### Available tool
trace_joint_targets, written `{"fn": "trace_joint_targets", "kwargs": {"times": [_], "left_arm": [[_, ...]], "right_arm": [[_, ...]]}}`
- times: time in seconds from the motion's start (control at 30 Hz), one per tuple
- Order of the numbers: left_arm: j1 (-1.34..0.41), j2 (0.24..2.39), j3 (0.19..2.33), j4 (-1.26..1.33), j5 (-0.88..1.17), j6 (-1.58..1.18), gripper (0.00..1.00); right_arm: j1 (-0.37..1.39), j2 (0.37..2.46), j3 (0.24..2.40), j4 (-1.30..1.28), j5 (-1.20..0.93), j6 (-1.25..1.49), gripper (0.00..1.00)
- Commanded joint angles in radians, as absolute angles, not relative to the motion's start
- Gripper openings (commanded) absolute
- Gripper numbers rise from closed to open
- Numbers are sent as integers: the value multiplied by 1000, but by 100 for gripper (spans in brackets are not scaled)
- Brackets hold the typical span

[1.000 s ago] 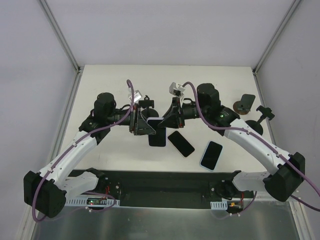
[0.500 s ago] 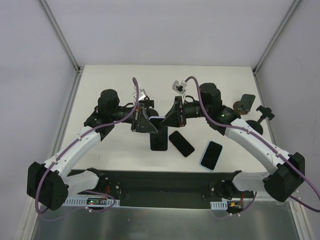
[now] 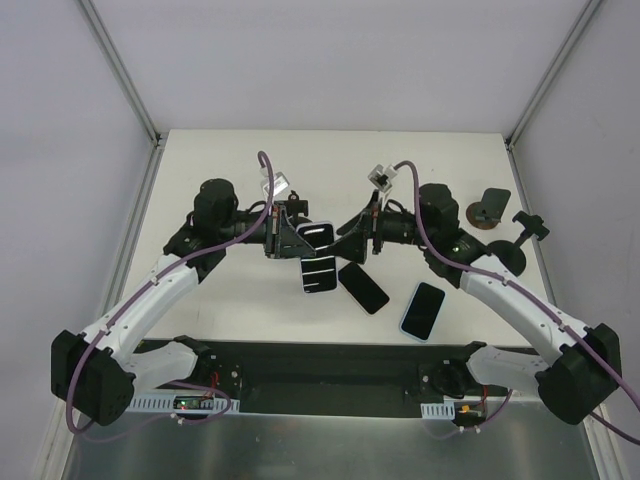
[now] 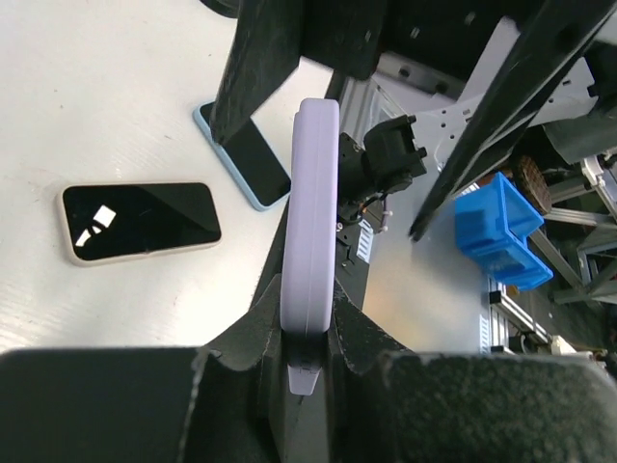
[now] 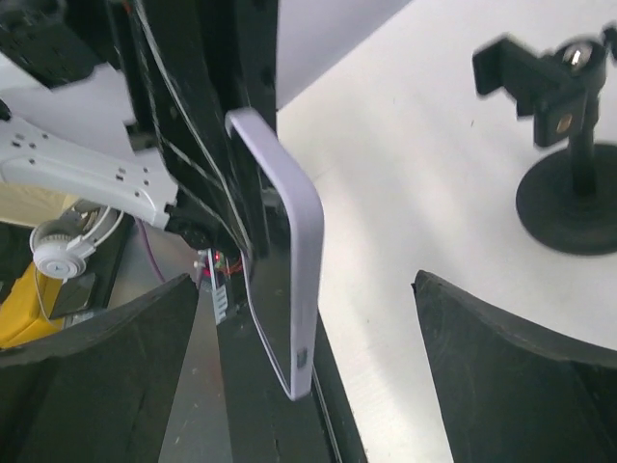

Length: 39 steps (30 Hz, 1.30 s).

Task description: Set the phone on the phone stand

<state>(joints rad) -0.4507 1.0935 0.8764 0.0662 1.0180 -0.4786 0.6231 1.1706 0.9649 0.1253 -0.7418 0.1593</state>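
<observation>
Nearest the arm bases, in the lower middle of the top view, two spare phones are being left flat on the tabletop [image 3: 230,290]: a blue-cased phone [image 3: 423,310] at lower right of centre and a dark phone [image 3: 362,287] beside it. Above them, at mid-frame, the lavender phone [image 4: 313,222] is being held clear of the tabletop, clamped across its thickness near one end by the left claw [image 4: 310,333]. The right claw [image 3: 352,238] is being presented from the right with its fingers spread wide apart, one on either side of the phone, with no contact being shown in the right wrist view. Farther off, at the upper right, the black phone stand [image 3: 522,238] is being left unoccupied, well apart from the phone, with a brown-based stand [image 3: 490,210] just behind it. A handover is judged to be under way. If the left clamp is being eased before the right fingers are being closed squarely, the phone could be dropped onto the tabletop below. A skewed grip could also leave it tilted for seating.
</observation>
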Motion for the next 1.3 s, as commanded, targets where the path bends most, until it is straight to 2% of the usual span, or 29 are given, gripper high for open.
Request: {"fn": "trace_joint_targets", "kwargs": {"times": [0.0,0.1,0.2,0.23,0.4,0.57,0.6,0.63,0.67,0.77,0.9,0.97,1.17,1.27], "left_arm": [[-448,1031,904,101,970,-466,0],[-446,1029,911,106,942,-477,0],[-448,1031,907,135,922,-517,0],[-448,1029,893,179,923,-534,0],[-448,1028,858,308,969,-638,0],[-448,1017,839,365,1008,-661,0],[-446,1012,839,368,1025,-663,0],[-448,1011,836,368,1032,-663,0],[-448,1008,838,370,1040,-664,5],[-448,1000,831,380,1049,-684,35],[-448,1017,845,406,1069,-710,48],[-448,1023,850,425,1083,-733,46],[-453,1060,870,428,1074,-738,26],[-454,1060,874,426,1069,-735,28]], "right_arm": [[652,1103,815,328,-768,219,97],[689,1129,761,385,-761,245,99],[707,1189,752,497,-782,322,90],[710,1199,747,532,-790,339,81],[736,1227,718,767,-816,437,57],[744,1227,687,874,-847,456,15],[742,1226,675,880,-848,454,1],[742,1218,672,882,-848,442,1],[744,1213,667,882,-847,436,1],[742,1192,652,887,-853,413,1],[742,1170,649,890,-882,394,1],[744,1167,655,871,-888,385,1],[756,1195,686,857,-871,394,1],[773,1216,696,857,-865,399,1]]}}
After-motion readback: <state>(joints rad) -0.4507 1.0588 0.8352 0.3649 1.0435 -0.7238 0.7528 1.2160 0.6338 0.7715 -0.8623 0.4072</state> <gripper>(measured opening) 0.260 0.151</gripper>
